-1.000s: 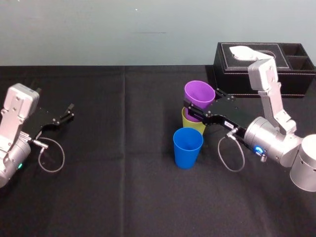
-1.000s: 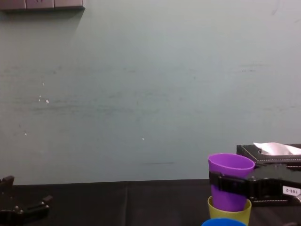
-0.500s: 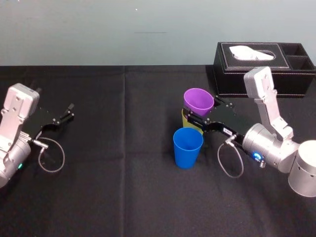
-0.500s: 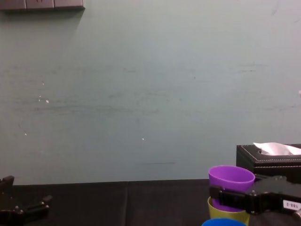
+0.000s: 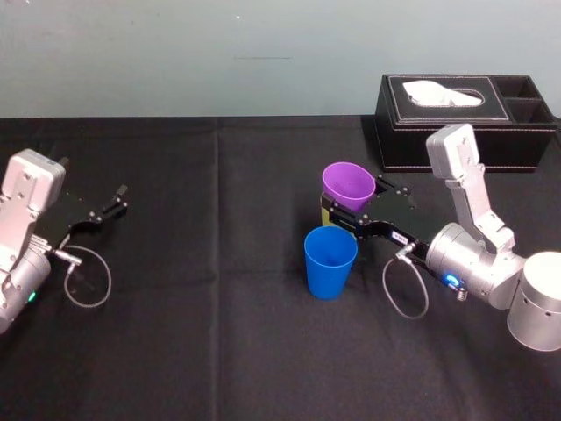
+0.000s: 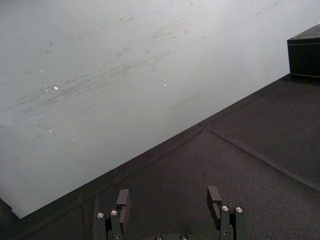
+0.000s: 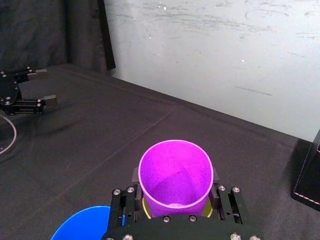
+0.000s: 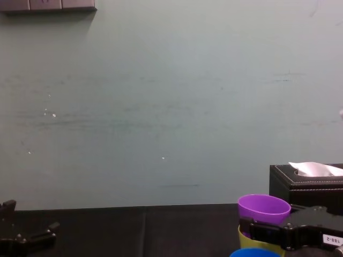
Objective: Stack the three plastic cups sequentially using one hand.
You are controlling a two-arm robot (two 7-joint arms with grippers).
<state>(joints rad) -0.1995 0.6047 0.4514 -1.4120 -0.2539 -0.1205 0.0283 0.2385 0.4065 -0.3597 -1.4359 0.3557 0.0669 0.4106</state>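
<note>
My right gripper (image 5: 352, 200) is around the purple cup (image 5: 349, 184), one finger on each side of its wall (image 7: 175, 172). The purple cup sits upright, sunk deep into the yellow-green cup (image 7: 206, 210), of which a thin rim shows (image 8: 244, 239). The blue cup (image 5: 330, 261) stands upright on the black cloth just in front of that pair, apart from them, its rim at the edge of the right wrist view (image 7: 85, 226). My left gripper (image 5: 110, 203) rests open at the table's far left with nothing between its fingers (image 6: 167, 202).
A black leather tissue box (image 5: 465, 123) with a white tissue stands at the back right, behind my right arm. A black cloth (image 5: 210, 333) covers the whole table. A grey cable loops beside each wrist.
My right gripper has come down with the purple cup, sinking it into the yellow-green cup. The blue cup and my left arm have stayed put.
</note>
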